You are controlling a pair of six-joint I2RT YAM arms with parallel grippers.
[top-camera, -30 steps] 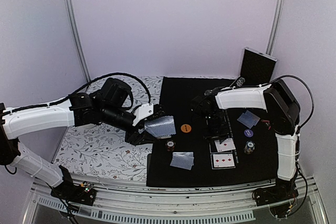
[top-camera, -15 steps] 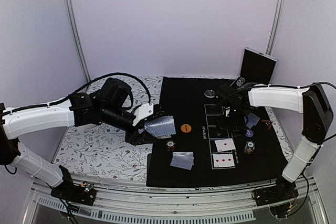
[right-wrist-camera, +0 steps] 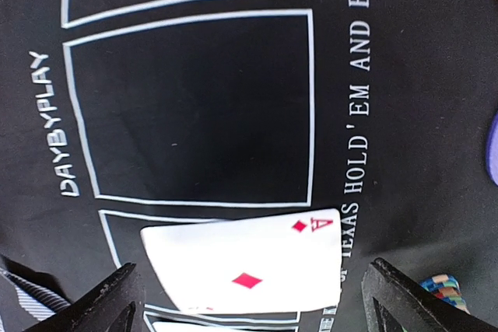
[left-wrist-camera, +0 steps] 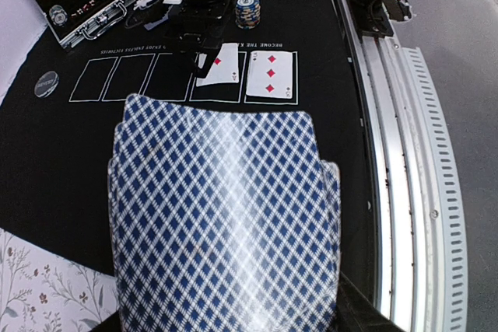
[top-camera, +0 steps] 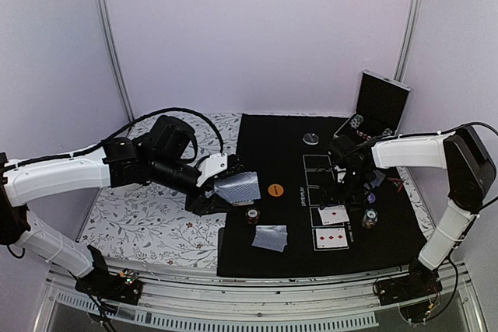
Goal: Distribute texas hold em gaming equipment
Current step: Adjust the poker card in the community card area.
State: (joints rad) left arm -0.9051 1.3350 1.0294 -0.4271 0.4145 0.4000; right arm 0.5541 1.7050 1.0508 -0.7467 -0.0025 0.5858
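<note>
Nearest the arm bases, a face-down pair (top-camera: 270, 236) of cards lies on the black mat (top-camera: 272, 153). To its right the three of diamonds (top-camera: 331, 239) fills the nearest outlined box. Just beyond, the ace of diamonds (right-wrist-camera: 245, 258) sits askew, one edge overlapping the line of the next box, with a chip stack (top-camera: 369, 219) close on its right. The right tool (right-wrist-camera: 257, 305) hangs over the ace, jaws wide, nothing between them. The left tool (top-camera: 224, 186), at the mat's left edge, holds the fanned deck (left-wrist-camera: 226, 223) backs up.

Dealing the board looks to be the step in hand: two boxes are filled and the three farther ones are bare. The next move would call for the right tool to cross to the deck, pinch the top card and lay it in the third box (right-wrist-camera: 194, 106), squarer than the ace. Mid-mat offers room, save the orange button (top-camera: 274, 190) along the way. The silver button (top-camera: 311, 138) and open case (top-camera: 381, 103) stand far back, and the floral bench (top-camera: 140, 215) spreads to the left.
</note>
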